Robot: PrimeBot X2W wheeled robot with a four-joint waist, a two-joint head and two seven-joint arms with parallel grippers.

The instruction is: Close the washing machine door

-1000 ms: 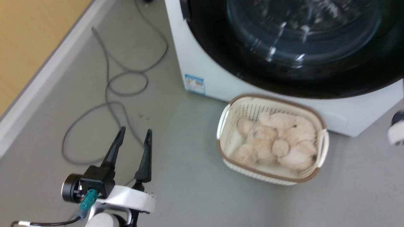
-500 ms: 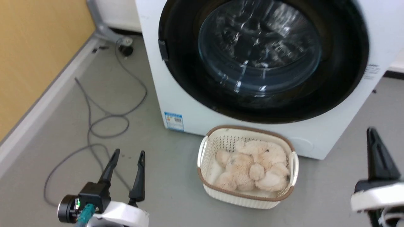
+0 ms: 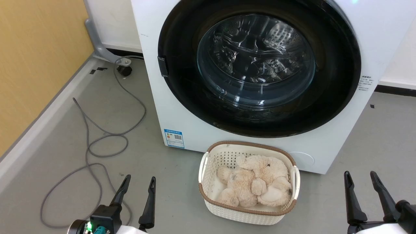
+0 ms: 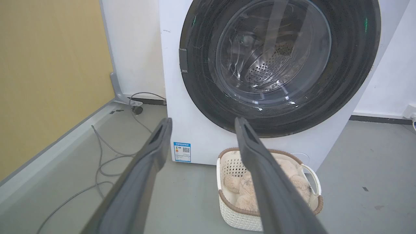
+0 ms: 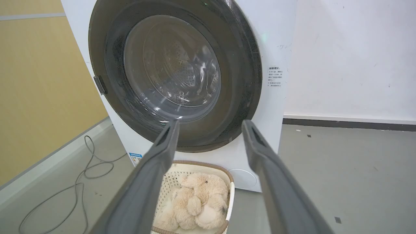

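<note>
The washing machine (image 3: 156, 107) is a white box standing ahead of me on the grey floor. Its door (image 3: 256, 65), a round black-rimmed disc with a clear glass bowl, lies flat against the machine's front, handle notch at its left edge; the steel drum shows through the glass. The door (image 4: 273, 55) and the door (image 5: 172, 68) look the same from both wrists. My left gripper (image 3: 140, 178) hovers low at the left, open and holding nothing, well short of the machine. My right gripper (image 3: 360, 174) is open and bare at the lower right. The left gripper (image 4: 204, 120) and right gripper (image 5: 211, 122) point toward the door.
A white woven basket (image 3: 203, 165) holding a beige plush toy (image 3: 253, 185) stands on the floor right in front of the machine, between my grippers. A grey cable (image 3: 97, 143) loops over the floor at the left, beside a yellow wall (image 3: 32, 65) with a pale skirting.
The head camera has tilted up, so the whole picture slid down and more of the door shows. My right gripper has come in at the lower right. The door stays flat against the machine.
</note>
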